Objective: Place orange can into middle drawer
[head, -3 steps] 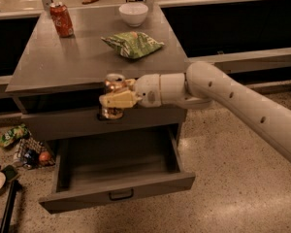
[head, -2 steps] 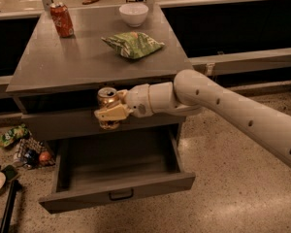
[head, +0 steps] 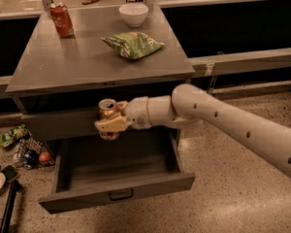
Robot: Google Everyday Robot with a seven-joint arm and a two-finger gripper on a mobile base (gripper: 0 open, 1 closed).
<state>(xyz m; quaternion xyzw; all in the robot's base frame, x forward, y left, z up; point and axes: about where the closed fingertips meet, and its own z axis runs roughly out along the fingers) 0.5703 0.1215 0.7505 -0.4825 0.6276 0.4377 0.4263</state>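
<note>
grey cabinet (head: 87, 62): gripper (head: 111, 123) clasps upright orange can (head: 107, 111) above rear of open middle drawer (head: 117, 189).

On grey tabletop (head: 77, 67) are noted: green snack bag (head: 132, 44); white bowl (head: 133, 13) just behind bag; red can (head: 61, 19) upright, behind and far left of bag. Forward of bag, below tabletop edge, the tool (head: 108, 125) is held clamped on orange can (head: 107, 107).

cream two-finger gripper (head: 112, 125) over the open grey drawer (head: 117, 192) is wrapping round the small gold-orange metal can (head: 106, 108), hiding its middle
</note>
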